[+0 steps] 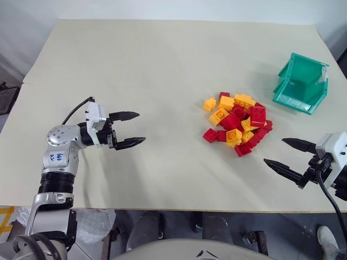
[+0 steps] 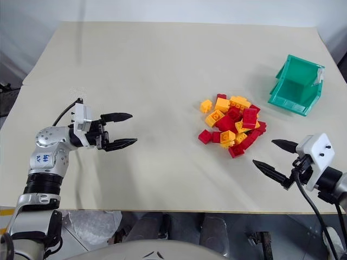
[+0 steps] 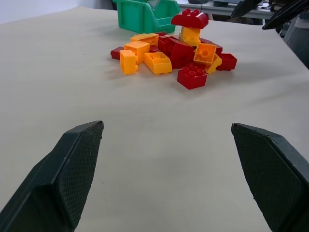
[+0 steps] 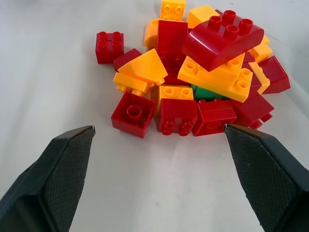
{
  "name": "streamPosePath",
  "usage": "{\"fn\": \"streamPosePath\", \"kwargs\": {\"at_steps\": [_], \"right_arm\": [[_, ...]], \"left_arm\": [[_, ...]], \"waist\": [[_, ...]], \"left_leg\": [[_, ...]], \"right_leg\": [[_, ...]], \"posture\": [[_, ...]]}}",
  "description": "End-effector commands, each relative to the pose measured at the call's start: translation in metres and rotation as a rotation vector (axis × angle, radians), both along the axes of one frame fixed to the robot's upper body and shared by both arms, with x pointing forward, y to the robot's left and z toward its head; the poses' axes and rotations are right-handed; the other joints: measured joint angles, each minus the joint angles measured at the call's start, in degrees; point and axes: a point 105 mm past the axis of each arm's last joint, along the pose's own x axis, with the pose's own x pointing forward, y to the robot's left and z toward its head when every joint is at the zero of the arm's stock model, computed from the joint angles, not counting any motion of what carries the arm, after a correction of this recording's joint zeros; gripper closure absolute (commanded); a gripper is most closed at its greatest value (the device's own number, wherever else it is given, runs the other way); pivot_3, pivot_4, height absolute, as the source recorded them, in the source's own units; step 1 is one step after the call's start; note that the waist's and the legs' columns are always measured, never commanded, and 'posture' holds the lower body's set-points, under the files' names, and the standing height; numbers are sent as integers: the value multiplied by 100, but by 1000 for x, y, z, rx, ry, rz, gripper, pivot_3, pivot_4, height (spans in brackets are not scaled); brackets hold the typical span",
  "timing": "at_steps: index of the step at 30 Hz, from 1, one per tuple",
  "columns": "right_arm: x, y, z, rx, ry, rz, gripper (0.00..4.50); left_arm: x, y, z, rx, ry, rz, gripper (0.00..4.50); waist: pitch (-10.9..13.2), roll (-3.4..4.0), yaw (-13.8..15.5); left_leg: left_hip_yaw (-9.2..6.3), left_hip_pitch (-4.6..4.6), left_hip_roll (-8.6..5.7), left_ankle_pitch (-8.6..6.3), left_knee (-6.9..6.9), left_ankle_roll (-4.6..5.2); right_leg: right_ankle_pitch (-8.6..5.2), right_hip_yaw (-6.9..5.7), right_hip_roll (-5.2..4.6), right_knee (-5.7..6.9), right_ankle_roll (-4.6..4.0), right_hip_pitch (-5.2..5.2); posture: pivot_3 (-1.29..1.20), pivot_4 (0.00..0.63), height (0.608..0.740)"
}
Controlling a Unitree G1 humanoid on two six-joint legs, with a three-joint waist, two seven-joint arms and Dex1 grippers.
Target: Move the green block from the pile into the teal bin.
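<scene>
Table point(image 1: 162, 81): a pale beige top is being seen — broad, matte, bare across its left half.
Floor point(image 1: 179, 227): a dark strip is being shown below the table's near edge.
Wall point(image 1: 32, 21): a light surface is being glimpsed behind the table — upper left.

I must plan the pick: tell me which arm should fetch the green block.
Right. Its open tool hangs beside the pile, facing the green block wedged under other bricks. The left tool sits far across the table.
</scene>
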Motion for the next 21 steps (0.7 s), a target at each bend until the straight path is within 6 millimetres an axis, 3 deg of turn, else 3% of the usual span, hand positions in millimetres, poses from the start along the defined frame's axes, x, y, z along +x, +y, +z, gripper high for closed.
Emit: {"fn": "streamPosePath", "kwargs": {"at_steps": [1, 9, 12, 17, 21], "right_arm": [[0, 2, 16, -10, -76, -13, 11], [1, 14, 21, -28, -90, -50, 11], [0, 35, 24, 2, -88, -12, 11], [4, 73, 34, 82, -141, 37, 1689], [15, 96, 24, 124, -100, 65, 3000]], "left_arm": [[6, -3, 10, -26, -11, 11, 0], [12, -4, 21, -67, -9, 41, 0], [10, -7, 19, -40, -11, 22, 0], [5, -10, 18, -31, -18, -36, 0], [3, -19, 16, -22, -29, -96, 0]], "waist": [[0, 0, 11], [0, 0, 1], [0, 0, 0], [0, 0, -12], [0, -1, -8]], "left_leg": [[0, 0, 0, 0, 0, 1], [6, -1, 1, -4, 0, 2], [8, -1, 0, -4, 1, 2], [10, 0, 4, -5, 2, 0], [12, -2, 3, -6, 2, -1]], "right_leg": [[0, 0, 0, -1, 1, 0], [3, 6, 2, -3, 5, -4], [3, 9, 2, -3, 5, -5], [3, 11, 4, -3, 5, -8], [3, 13, 4, -2, 4, -12]], "posture": [[0, 150, 740], [0, 150, 740], [0, 150, 740], [0, 150, 740], [0, 150, 740]]}}
